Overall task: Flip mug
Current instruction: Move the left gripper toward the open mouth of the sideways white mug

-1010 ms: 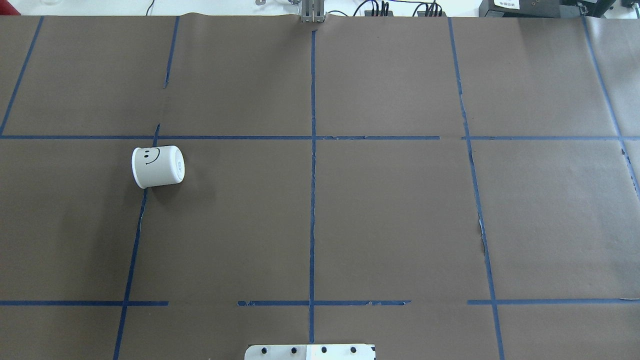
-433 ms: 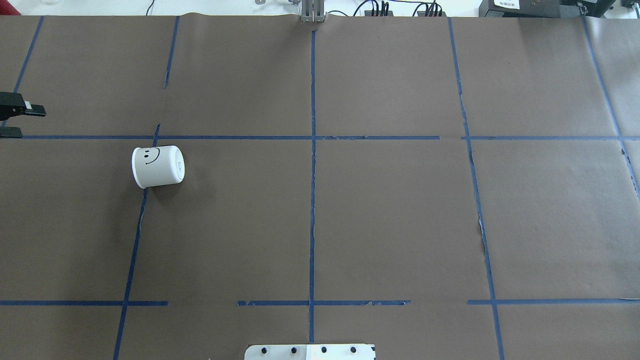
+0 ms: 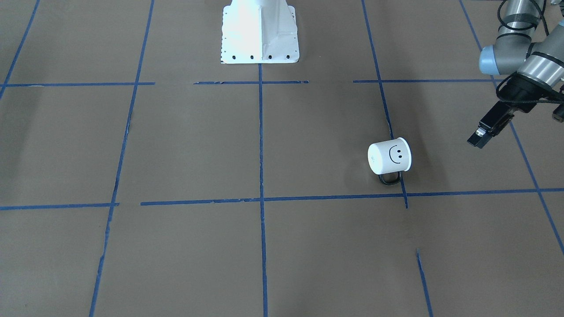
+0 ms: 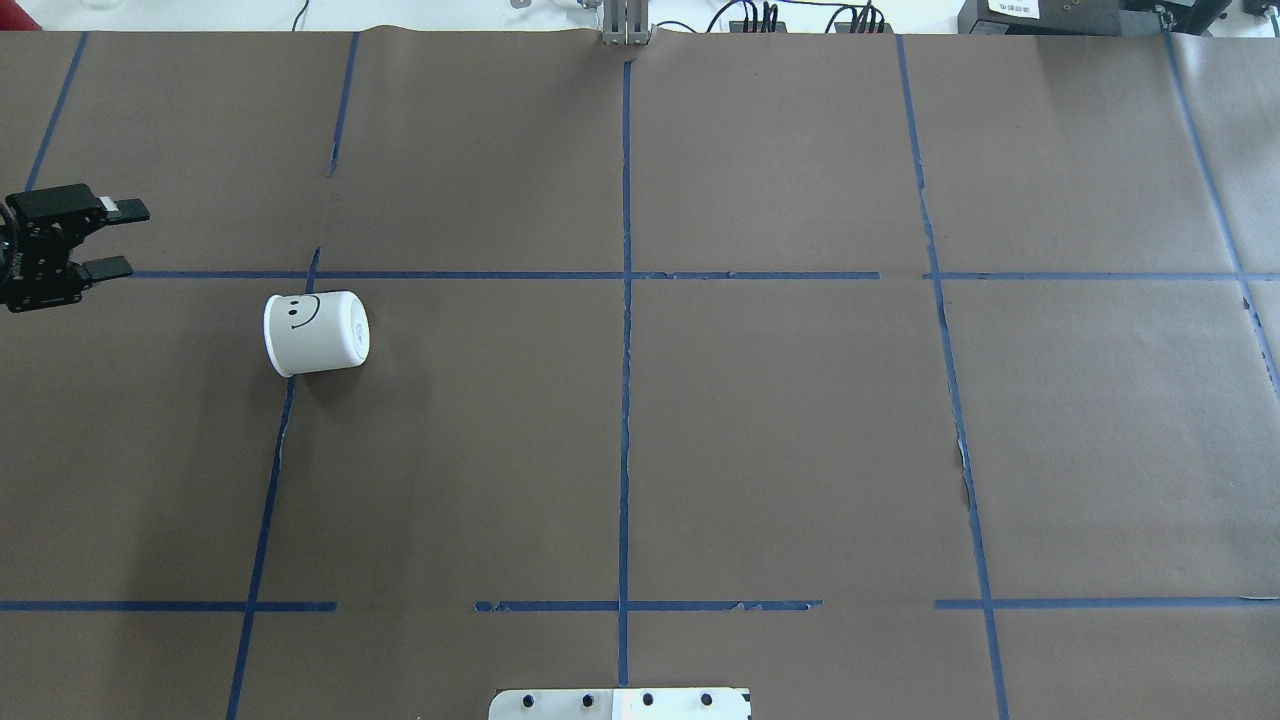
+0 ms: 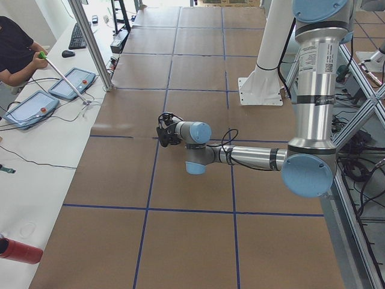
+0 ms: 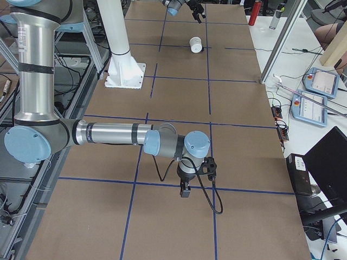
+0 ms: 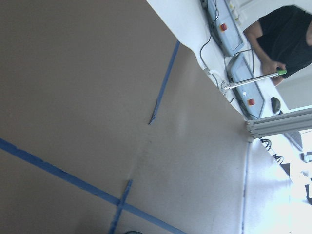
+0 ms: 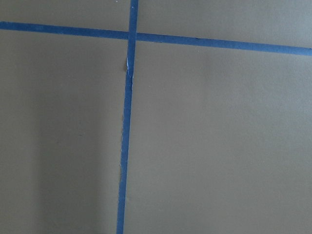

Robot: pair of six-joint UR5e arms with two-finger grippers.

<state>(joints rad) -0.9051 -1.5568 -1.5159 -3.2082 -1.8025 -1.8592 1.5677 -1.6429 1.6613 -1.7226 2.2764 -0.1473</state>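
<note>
The mug (image 4: 316,334) lies on its side on the brown table (image 4: 780,430) in the robot's left half, across a blue tape line (image 4: 262,520). Its long axis runs crosswise with the flat closed end toward the centre, so the mouth most likely faces outward; the handle (image 3: 390,179) is on the operators' side. The left gripper (image 4: 125,240), jaws apart and empty, hangs well apart on that outward side, slightly farther from the base, and is clearly the nearer one. The right gripper (image 6: 184,190) is far off over the other end; whether it is open I cannot tell
</note>
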